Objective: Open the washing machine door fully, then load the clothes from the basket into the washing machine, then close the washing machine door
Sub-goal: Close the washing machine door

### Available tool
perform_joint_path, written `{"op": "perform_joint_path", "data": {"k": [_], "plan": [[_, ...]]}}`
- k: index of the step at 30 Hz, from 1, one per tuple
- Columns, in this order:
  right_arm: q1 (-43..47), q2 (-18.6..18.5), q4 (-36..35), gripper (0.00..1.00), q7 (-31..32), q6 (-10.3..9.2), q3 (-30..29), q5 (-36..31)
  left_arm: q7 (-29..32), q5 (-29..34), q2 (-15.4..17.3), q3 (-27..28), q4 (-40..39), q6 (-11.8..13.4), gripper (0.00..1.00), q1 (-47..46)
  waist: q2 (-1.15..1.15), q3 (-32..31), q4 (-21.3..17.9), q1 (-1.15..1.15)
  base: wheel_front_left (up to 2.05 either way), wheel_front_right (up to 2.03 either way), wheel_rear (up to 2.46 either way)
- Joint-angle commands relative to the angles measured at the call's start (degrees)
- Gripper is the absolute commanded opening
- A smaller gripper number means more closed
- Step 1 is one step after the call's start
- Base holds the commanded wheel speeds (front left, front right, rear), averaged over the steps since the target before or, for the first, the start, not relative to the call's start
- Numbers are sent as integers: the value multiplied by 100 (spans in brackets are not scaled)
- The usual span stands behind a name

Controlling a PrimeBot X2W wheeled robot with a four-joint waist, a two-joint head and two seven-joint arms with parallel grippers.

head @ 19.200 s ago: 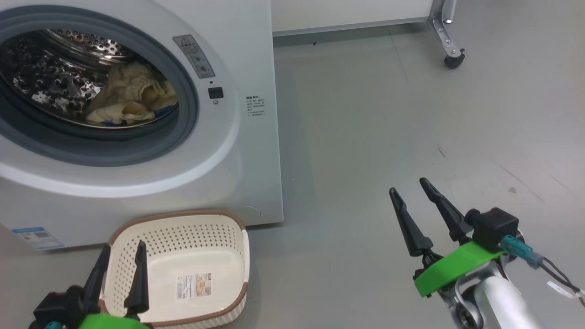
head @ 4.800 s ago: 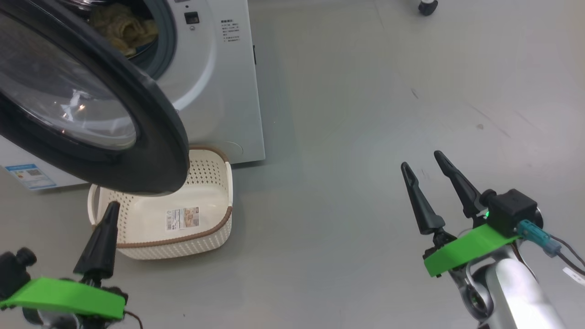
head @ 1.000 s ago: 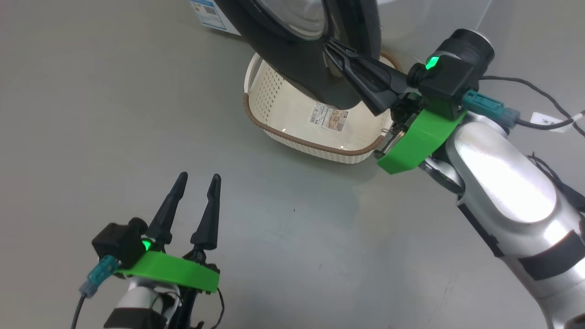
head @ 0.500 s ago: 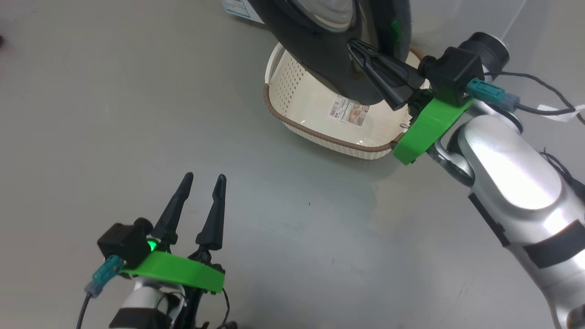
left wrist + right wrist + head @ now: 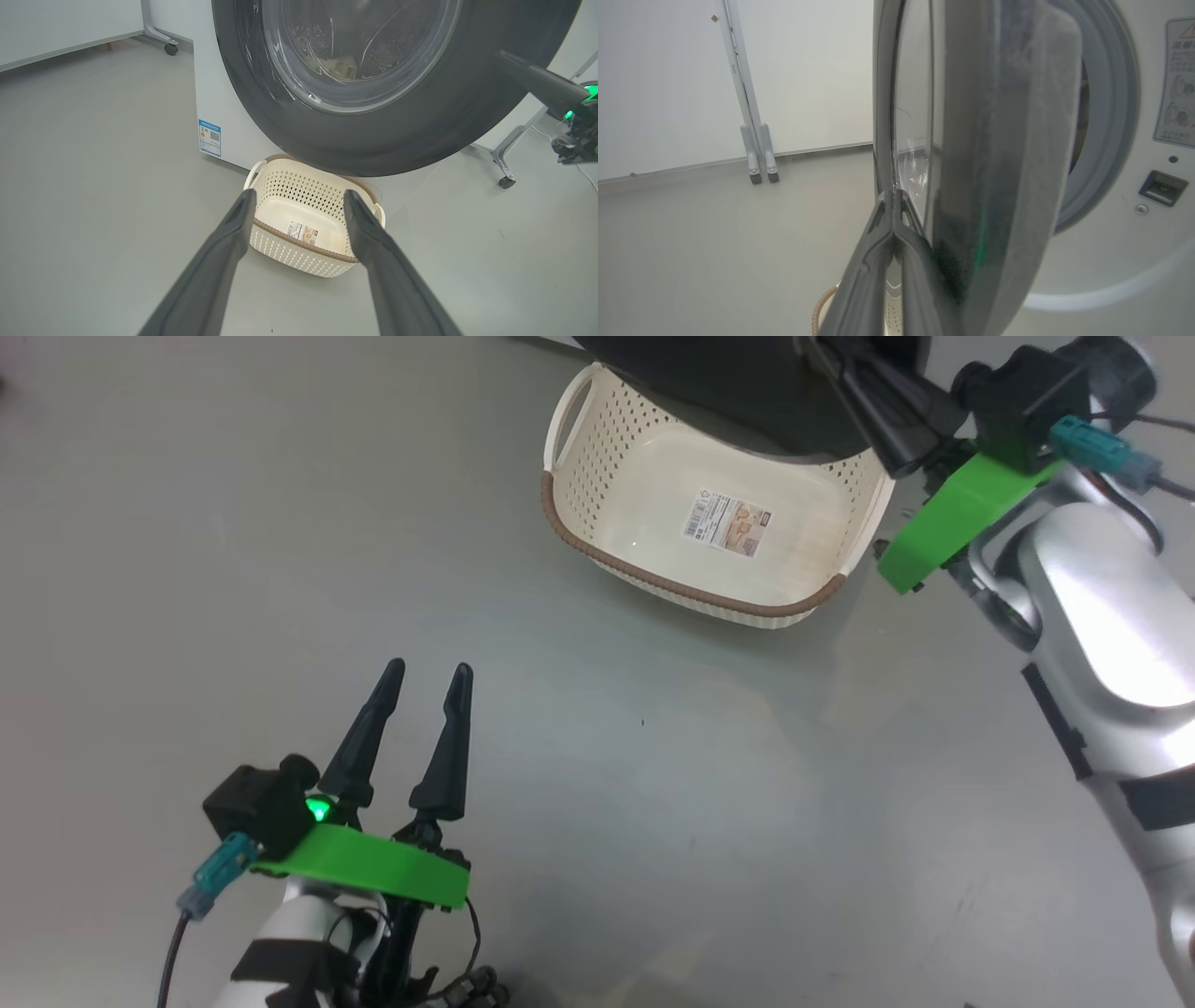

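At the washing machine door [image 5: 373,140], the clenched, empty right tool [image 5: 892,196] is held against the outer face. The door has been swung further off the emptied basket [image 5: 653,581], so closing is judged underway. The clothes [image 5: 341,67] are seen inside through the glass. The left tool [image 5: 428,667] is kept released.

Smooth grey floor [image 5: 280,523], slightly glossy, w/ soft pale patches of reflected overhead light & a small dark speck [image 5: 642,721]. Right wrist view: plain white wall panel [image 5: 808,70] meets the floor along a thin grey skirting strip [image 5: 822,150]; against it a slim grey metal upright [image 5: 735,79] ending in two rounded feet [image 5: 760,158]. Left wrist view: pale board [image 5: 56,23] at upper left on a metal frame w/ black castor [image 5: 171,48]; at right an angled metal leg [image 5: 514,140] w/ its own wheel [image 5: 506,181]. Lighting even, diffuse.
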Motion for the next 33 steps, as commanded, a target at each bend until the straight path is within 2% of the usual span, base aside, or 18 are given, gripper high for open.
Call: {"op": "perform_joint_path", "data": {"k": [1, 10, 17, 24, 27, 28, 33], "plan": [[-193, 33, -94, 0, -37, -2, -128, -73, -38, -39, 87, 165, -183, 1, 100, -149, 0, 70, 19, 0, 0, 0, 0], [-661, -183, 217, 0, -37, -2, -603, -387, -38, -88, 8, 34, -184, 1, 100, -333, 0, 429, 153, 0, 0, 0, 0], [-1314, -500, 582, 0, -37, -2, -781, -591, -38, -110, -74, -47, -145, 1, 100, -439, 0, 719, 352, 0, 0, 0, 0], [-1924, -655, 963, 0, -37, -2, -1036, -788, -38, -157, -126, -146, -121, 1, 100, -500, 0, 841, 485, 0, 0, 0, 0], [-2132, -703, 1120, 0, -37, -2, -1161, -967, -38, -167, -145, -178, -115, 1, 100, -519, 0, 862, 528, 0, 0, 0, 0], [-2261, -773, 1153, 0, -37, -2, -1272, -1243, -38, -171, -157, -195, -108, 1, 100, -526, 0, 874, 549, 0, 0, 0, 0], [-2319, -650, 1209, 0, -37, -2, -1820, -1442, -38, -180, -176, -212, -75, 1, 100, -519, 0, 870, 577, 0, 0, 0, 0]]}}
